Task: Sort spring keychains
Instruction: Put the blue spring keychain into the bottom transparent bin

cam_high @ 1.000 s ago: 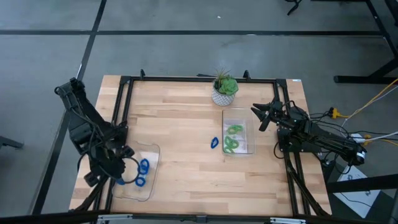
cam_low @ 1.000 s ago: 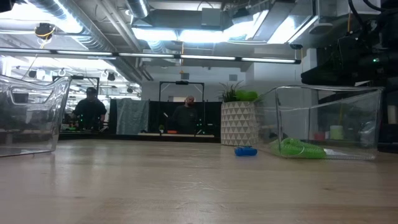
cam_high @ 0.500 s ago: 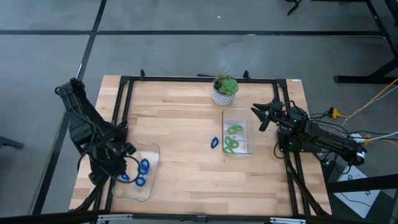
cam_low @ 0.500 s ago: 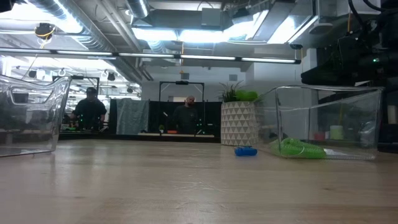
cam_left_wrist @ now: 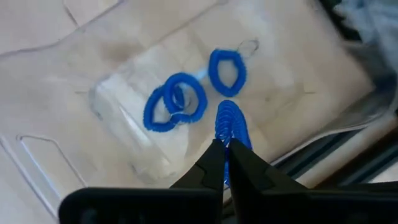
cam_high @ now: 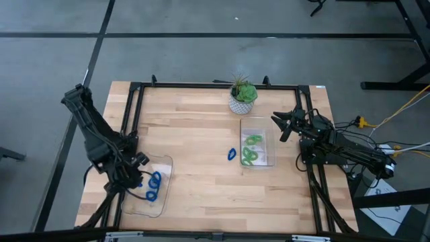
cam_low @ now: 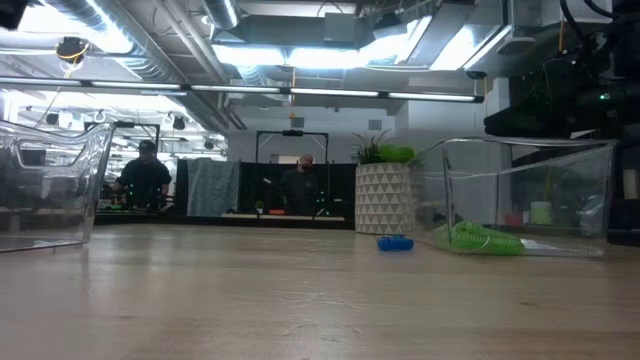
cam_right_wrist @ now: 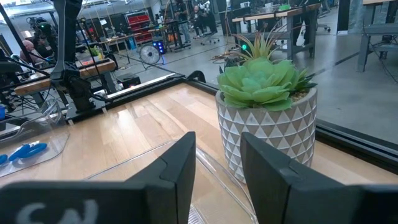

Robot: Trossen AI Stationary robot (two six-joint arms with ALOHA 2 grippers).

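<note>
Two clear trays sit on the counter (cam_high: 201,128). Left hand (cam_left_wrist: 224,163) hangs over the tray (cam_high: 164,165) near the counter's front left corner, fingers closed on a blue spring keychain (cam_left_wrist: 231,124); three more blue keychains (cam_left_wrist: 176,102) lie inside. Green keychains (cam_high: 252,148) fill the second tray (cam_high: 270,142) right of centre; one blue keychain (cam_high: 232,154) lies just beside it. Right hand (cam_high: 283,126) waits at the right edge, fingers apart, empty.

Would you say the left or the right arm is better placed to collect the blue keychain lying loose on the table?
Right. The right gripper is open and idle near the loose blue keychain; the left gripper is shut on another blue keychain over the far tray.
</note>
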